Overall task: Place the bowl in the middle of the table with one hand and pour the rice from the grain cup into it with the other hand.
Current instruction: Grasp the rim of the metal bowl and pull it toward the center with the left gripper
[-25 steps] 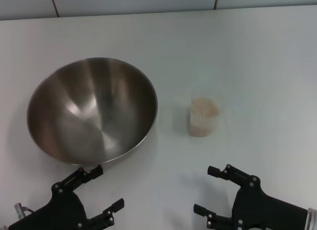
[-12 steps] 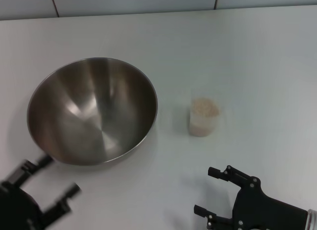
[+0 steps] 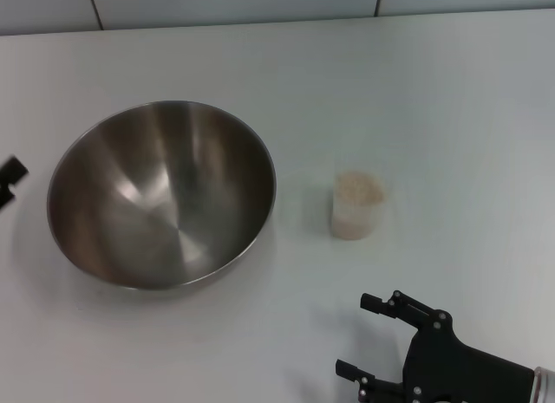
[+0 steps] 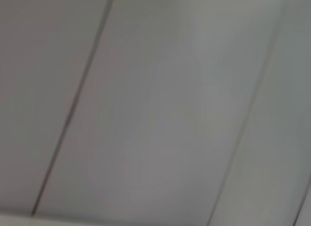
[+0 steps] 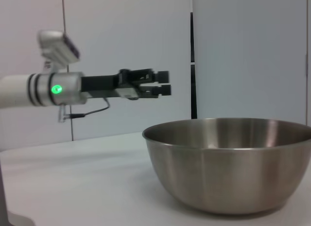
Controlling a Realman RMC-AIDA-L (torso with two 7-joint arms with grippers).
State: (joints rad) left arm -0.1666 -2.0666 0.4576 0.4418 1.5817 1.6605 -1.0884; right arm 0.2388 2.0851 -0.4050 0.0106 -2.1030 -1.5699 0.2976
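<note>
The steel bowl stands empty on the left half of the white table; the right wrist view shows the bowl from the side. To its right is the clear grain cup, upright and filled with rice. My left gripper only peeks in at the left edge, beside the bowl. In the right wrist view the left gripper hovers above the table, level with the space over the bowl's rim, fingers wide open and empty. My right gripper is open near the front edge, in front of the cup.
A pale panelled wall with dark seams runs behind the table's far edge. The left wrist view takes in only wall panels. Bare tabletop lies between the bowl and the cup and to the right of the cup.
My left gripper has swung from the front of the table, just below the bowl, out to the left edge beside the bowl. The right gripper, bowl and cup stay put.
</note>
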